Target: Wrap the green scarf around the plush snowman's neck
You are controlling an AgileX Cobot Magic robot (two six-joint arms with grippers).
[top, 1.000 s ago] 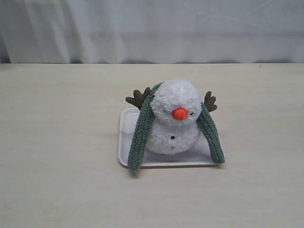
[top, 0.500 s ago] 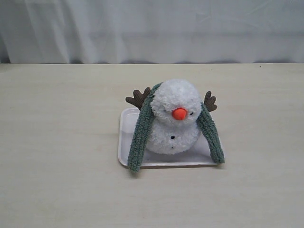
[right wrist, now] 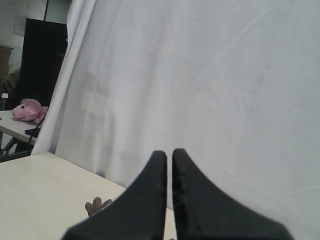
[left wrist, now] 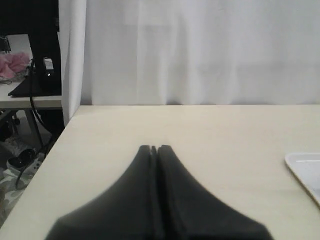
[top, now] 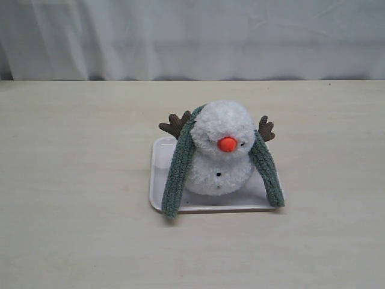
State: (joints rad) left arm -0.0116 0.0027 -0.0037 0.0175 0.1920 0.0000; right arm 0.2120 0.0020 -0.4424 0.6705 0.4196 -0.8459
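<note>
a white curtain [top: 192,36] fills the top of the exterior frame, and below it a pale wood-grain surface [top: 72,211] takes up the rest. neither tool appears in the exterior frame. in its own wrist view the left tool [left wrist: 154,148] is closed, its two dark fingers pressed together with nothing between them, well above the bare surface. the right tool [right wrist: 166,154] is also closed and empty, raised in front of the curtain.

a little right of centre in the exterior frame lies a white rectangular tray [top: 159,174]. the plush snowman [top: 221,162] sits on it, facing the camera: a fluffy white head ball on a larger body ball.

the green scarf [top: 179,168], a muted grey-green ribbed knit strip, passes behind the head and hangs down in front as two separate tails, spread apart on either side of the body. the left tail runs down over the tray's front edge, its tip on the surface. the right tail ends at the tray's lower right corner. the snowman's neck [top: 207,153] is bare at the front.

two brown branch arms [top: 175,124] stick up behind the scarf at each side. the orange nose [top: 227,144] sits mid-face, with a tiny black eye [top: 242,144] beside it and a black button [top: 218,174] on the belly.
</note>
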